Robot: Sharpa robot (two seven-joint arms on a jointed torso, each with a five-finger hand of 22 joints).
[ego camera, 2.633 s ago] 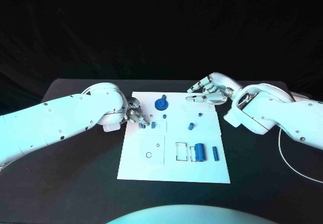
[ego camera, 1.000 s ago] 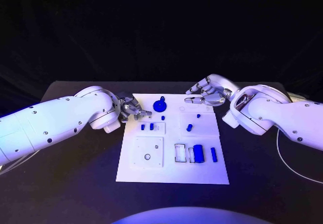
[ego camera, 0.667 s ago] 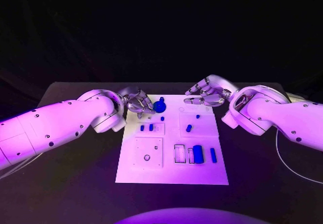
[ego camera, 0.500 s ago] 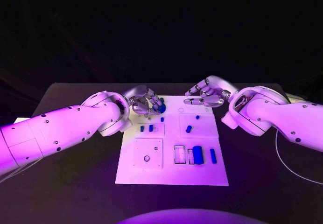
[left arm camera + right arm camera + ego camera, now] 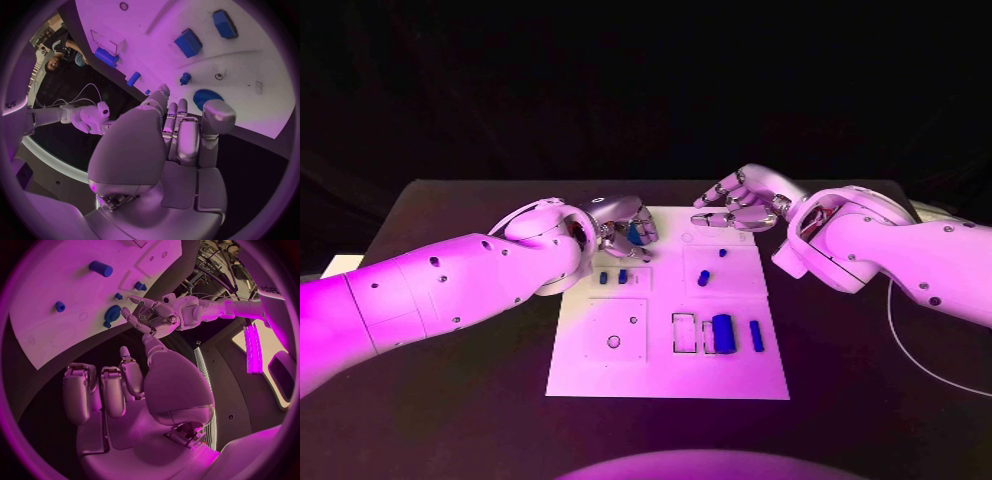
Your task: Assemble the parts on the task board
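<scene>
In the upper middle of the head frame my left hand [image 5: 620, 222] hangs over the blue gear [image 5: 638, 230] at the top of the task board [image 5: 661, 375], fingers apart, holding nothing. I judge the step is grasping this gear; next, a careful pinch. Right hand [image 5: 740, 203], upper right: fingers loosely curled, empty.

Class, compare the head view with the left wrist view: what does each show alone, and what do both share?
Head view: the whole task board, with the right hand at its far edge. Left wrist view: the toothed rim of the blue gear, beside the fingertips of the left hand. Both: the two hands, the board and the large blue cylinder.
</scene>
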